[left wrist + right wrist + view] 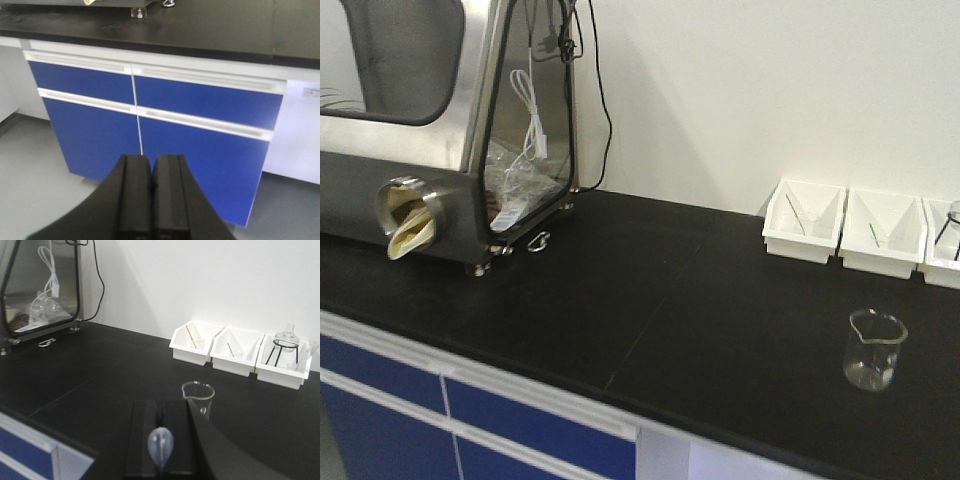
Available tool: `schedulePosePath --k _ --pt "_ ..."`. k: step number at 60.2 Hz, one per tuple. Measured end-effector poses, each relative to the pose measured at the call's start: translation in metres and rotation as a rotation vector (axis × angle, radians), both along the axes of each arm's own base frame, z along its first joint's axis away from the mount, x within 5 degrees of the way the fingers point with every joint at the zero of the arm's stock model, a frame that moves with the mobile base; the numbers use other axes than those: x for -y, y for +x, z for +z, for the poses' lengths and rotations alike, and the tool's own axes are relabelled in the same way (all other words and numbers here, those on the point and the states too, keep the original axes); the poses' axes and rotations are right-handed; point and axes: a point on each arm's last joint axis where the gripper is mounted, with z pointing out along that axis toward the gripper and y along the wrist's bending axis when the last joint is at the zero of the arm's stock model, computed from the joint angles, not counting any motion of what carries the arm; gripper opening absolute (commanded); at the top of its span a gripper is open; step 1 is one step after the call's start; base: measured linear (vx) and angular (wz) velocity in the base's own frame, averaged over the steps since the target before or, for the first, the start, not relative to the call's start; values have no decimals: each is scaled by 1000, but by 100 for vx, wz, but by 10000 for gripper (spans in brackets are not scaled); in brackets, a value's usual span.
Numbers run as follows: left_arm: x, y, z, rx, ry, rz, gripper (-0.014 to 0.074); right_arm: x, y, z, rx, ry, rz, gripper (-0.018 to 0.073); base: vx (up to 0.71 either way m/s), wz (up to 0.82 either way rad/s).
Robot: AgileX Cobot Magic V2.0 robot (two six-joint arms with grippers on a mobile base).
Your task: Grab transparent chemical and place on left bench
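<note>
A small clear glass beaker [875,350] stands upright on the long black left bench [620,290], with no pipette in it. In the right wrist view the same beaker [198,396] sits just beyond my right gripper [160,407], slightly to its right. That gripper is shut on a colourless pipette, whose cloudy bulb [160,444] sticks up between the fingers. My left gripper [151,162] is shut with nothing in it and hangs above bench height, facing the blue cabinet doors [200,105].
Three white bins [192,342] [235,352] [282,362] line the white back wall; the right one holds a flask on a black stand [286,340]. A stainless glove box [440,120] with cables fills the bench's left end. The bench's front edge [150,42] overhangs the drawers.
</note>
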Motion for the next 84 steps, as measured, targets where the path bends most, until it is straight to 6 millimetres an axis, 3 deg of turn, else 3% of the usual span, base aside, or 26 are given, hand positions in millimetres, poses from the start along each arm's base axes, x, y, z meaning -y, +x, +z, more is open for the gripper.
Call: schedulePosePath --k 46,84 --pt "0 0 0 0 0 0 -3 0 0 0 1 0 0 -4 38 -42" --pt "0 0 0 0 0 0 -3 0 0 0 1 0 0 -4 7 -15"
